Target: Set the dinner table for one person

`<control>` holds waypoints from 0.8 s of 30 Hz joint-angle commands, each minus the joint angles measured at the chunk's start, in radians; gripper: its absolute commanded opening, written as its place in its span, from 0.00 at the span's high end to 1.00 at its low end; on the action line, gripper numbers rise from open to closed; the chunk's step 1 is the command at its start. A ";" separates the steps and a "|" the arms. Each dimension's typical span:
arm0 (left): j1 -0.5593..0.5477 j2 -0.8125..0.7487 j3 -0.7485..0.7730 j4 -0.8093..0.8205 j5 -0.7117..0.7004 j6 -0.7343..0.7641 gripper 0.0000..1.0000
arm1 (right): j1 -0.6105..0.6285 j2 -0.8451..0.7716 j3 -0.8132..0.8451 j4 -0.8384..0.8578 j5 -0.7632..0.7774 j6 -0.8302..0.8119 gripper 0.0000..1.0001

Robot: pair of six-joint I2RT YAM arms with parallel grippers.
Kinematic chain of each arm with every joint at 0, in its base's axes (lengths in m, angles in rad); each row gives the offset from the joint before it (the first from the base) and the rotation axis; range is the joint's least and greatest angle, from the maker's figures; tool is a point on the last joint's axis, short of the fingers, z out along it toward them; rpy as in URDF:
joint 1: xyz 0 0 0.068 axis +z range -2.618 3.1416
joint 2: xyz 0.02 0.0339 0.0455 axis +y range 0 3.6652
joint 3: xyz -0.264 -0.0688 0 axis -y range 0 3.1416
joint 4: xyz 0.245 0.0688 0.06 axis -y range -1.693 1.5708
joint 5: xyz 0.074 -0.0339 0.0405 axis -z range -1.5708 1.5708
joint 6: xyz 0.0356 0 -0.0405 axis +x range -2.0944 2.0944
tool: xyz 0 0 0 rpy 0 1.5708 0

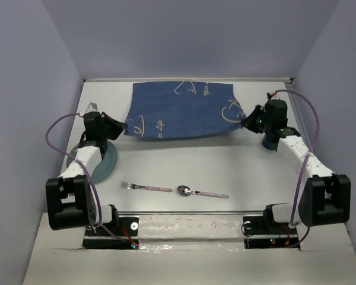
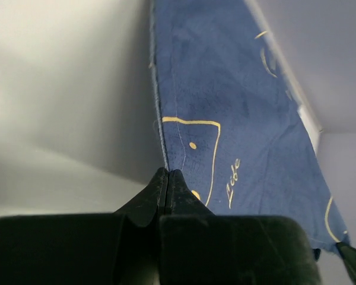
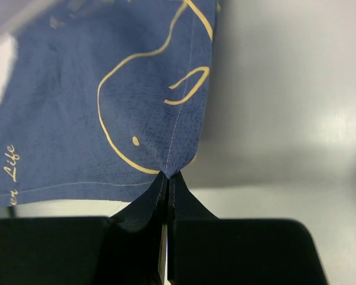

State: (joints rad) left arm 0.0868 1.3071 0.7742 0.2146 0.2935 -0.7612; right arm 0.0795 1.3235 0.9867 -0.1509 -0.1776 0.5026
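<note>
- The dinner table is the wide white top that fills the floor of the scene, with both arms bolted at its near edge.
- A fork lies close to the near edge, left of centre, with its tines pointing left.
- A spoon lies just right of the fork, apart from it, with its bowl at the left end and its handle running right.
- A blue-green plate sits by the left edge, partly hidden under the left arm.
- The left gripper reaches past the plate. Its jaws are pressed together on the near left corner of a dark blue cloth.
- The right gripper, over by the right edge, has its jaws pinched tight on the near right corner of the cloth.
- The cloth has pale line drawings on it and stretches between the two grippers across the far part of the table. Its far side lies close to the far edge.
- In both wrist views the cloth casts a soft shadow on the white top beside it.
</note>
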 commanded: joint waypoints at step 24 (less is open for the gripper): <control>0.007 -0.307 -0.447 -0.072 -0.079 0.082 1.00 | -0.001 -0.201 -0.530 0.027 0.036 0.125 1.00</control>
State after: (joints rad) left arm 0.0872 1.0397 0.3531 0.1925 0.2310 -0.7033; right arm 0.0795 1.1870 0.4587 -0.1055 -0.1867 0.6254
